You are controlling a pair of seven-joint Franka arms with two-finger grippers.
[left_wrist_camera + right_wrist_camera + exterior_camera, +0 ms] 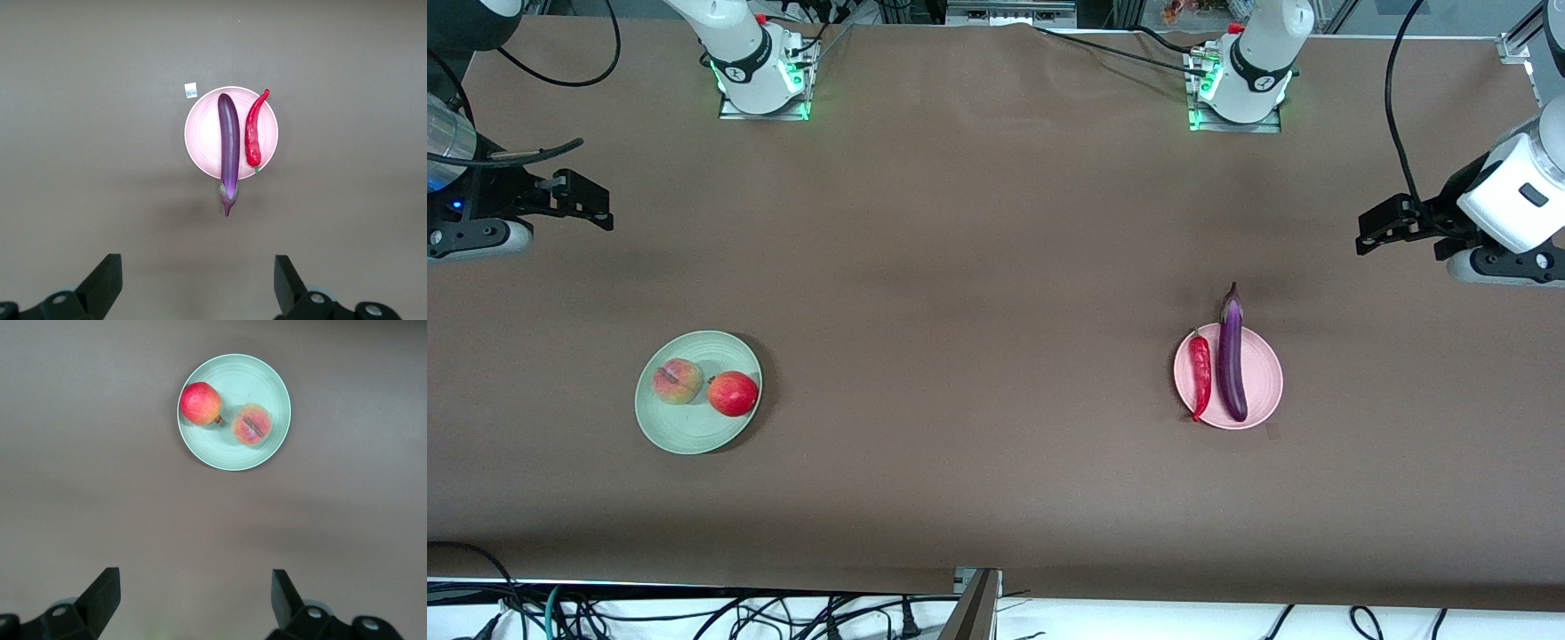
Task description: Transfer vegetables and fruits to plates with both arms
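Eggplant (pixel 1232 360) and chili (pixel 1201 373) on pink plate (pixel 1267 378), peach (pixel 677 380) and red fruit (pixel 733 393) on green plate (pixel 694 431), left gripper (pixel 193 280) and right gripper (pixel 192 597) both spread empty above the table, waiting — transfer apparently done, nothing left to lift.

Peach (pixel 677 381) beside pomegranate (pixel 733 393) on plate (pixel 685 431); chili (pixel 1201 373) beside eggplant (pixel 1232 357) on 2nd plate (pixel 1263 378).

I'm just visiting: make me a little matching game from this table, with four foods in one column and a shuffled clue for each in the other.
Things:
1. eggplant
2. chili pepper
3. peach
4. red round fruit

Clues:
A. on the green plate, at its rim
B. stem pokes off the pink plate
C. yellow-pink, creased
D. slim, bright red

Pairs: 1-B, 2-D, 3-C, 4-A
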